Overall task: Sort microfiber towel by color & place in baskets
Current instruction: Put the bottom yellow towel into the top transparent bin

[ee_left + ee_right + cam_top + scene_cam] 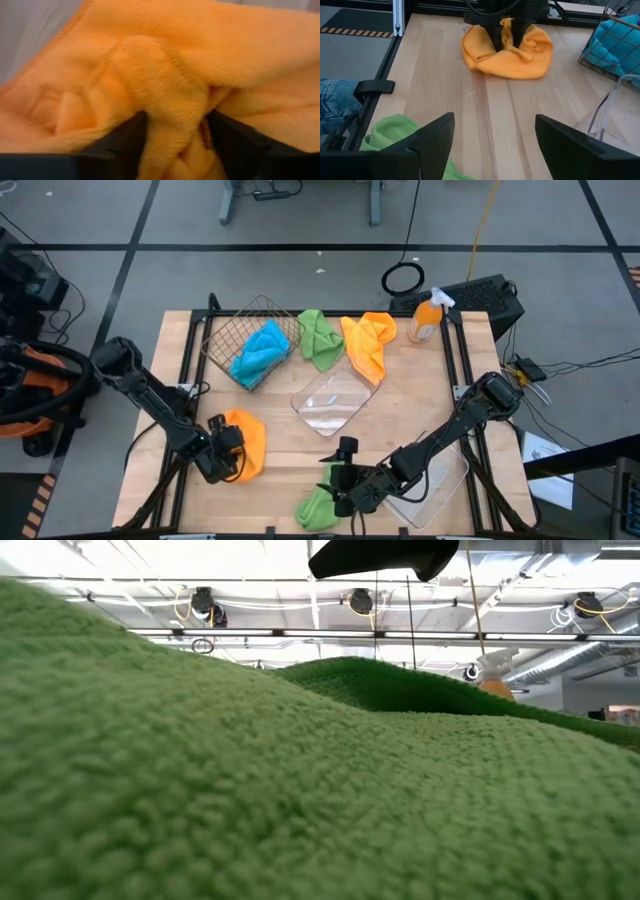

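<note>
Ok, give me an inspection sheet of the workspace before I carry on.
Surface: wooden table.
Job's things: blue towel in wire basket; green towel, orange towel beside clear tray; second tray, green towel at front.
Clutter: spray bottle.
Grippers: left gripper closing on front orange towel; right gripper open, empty.
Cables: yellow cable on floor.
Surroundings: grey floor, person in jeans beside table.

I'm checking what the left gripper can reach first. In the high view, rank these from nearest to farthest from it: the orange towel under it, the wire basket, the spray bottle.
1. Orange towel, at the left gripper, near edge.
2. Wire basket, far left.
3. Spray bottle, far right.
</note>
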